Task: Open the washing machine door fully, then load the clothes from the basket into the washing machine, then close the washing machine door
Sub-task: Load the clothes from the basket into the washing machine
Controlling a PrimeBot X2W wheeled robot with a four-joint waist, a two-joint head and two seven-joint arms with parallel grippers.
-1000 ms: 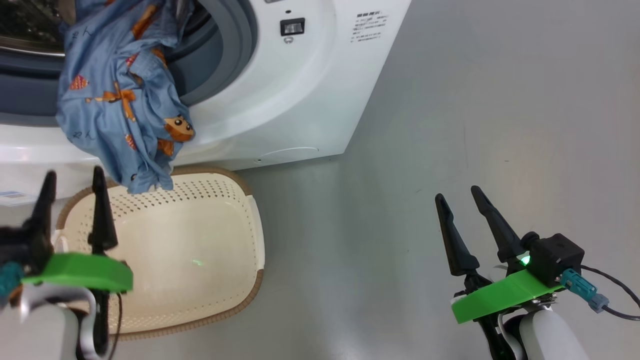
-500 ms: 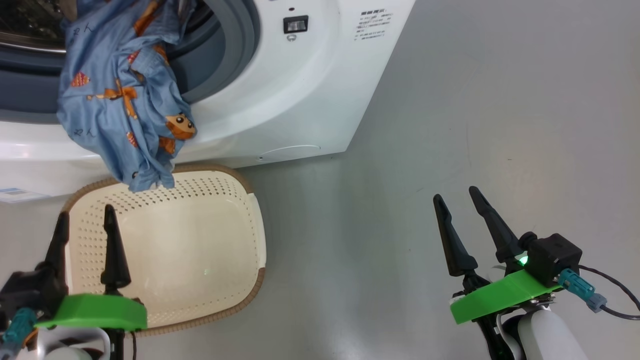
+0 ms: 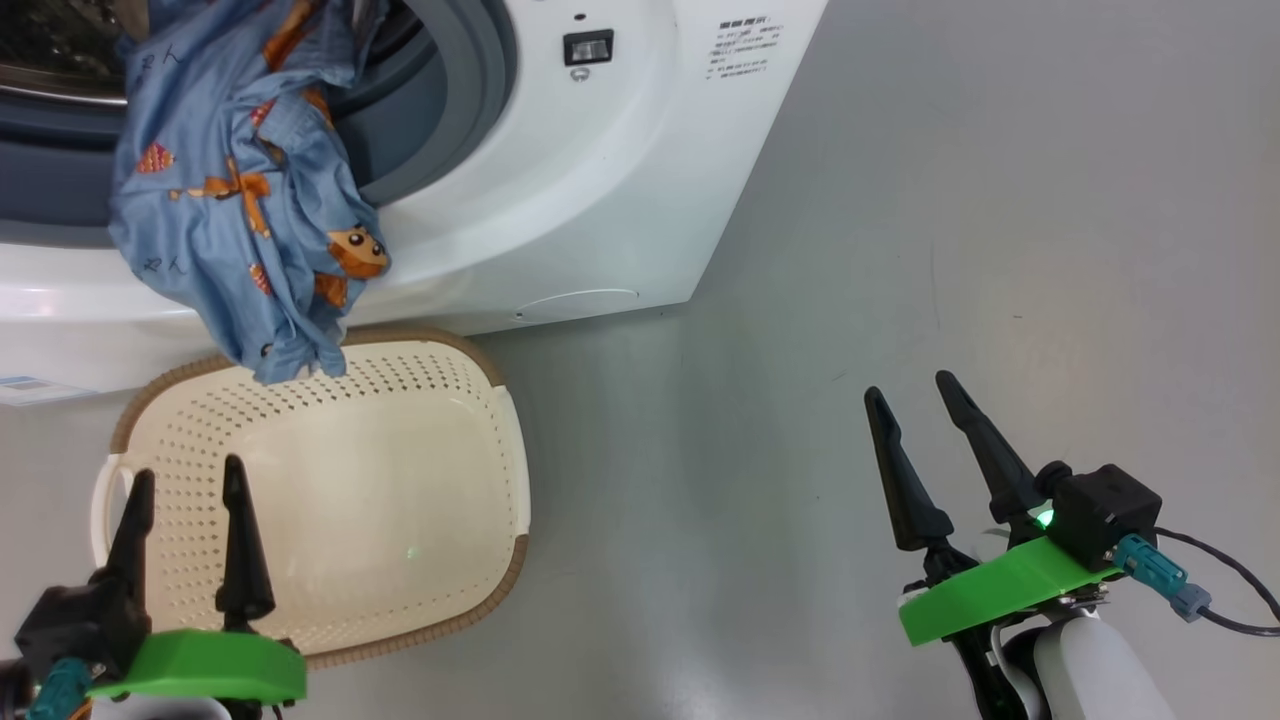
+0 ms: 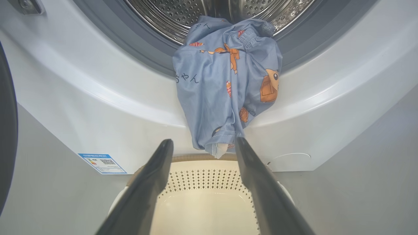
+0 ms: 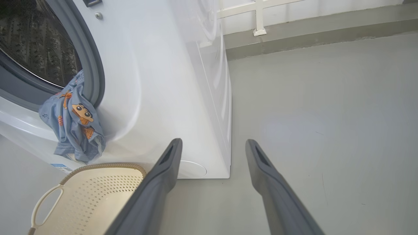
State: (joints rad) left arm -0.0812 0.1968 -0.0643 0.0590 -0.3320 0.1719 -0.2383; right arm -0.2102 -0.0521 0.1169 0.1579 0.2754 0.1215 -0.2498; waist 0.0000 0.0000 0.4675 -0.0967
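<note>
The light blue garment [image 3: 230,200] with orange prints hangs half out of the washing machine [image 3: 600,180], draped over the grey gasket and white front, its tip just above the basket [image 3: 515,450]. The cream basket holds nothing. My left gripper [image 3: 190,468] is open over the basket's near left part, well short of the cloth. In the left wrist view the open gripper [image 4: 204,141] points at the garment's [image 4: 222,88] lower end, with the steel drum [image 4: 183,13] above. The door's black rim [image 4: 5,130] shows at the far left. My right gripper [image 3: 909,385] stands open over bare floor.
Grey floor [image 3: 1000,250] stretches to the right of the machine. A blue label [image 4: 102,163] sits on the machine's lower front corner. In the right wrist view a wall base and a white frame [image 5: 259,19] lie beyond the machine's side.
My left gripper has drawn back, down the head view, from the basket's far left rim to its near left part, staying open. The garment and the right gripper have not moved.
</note>
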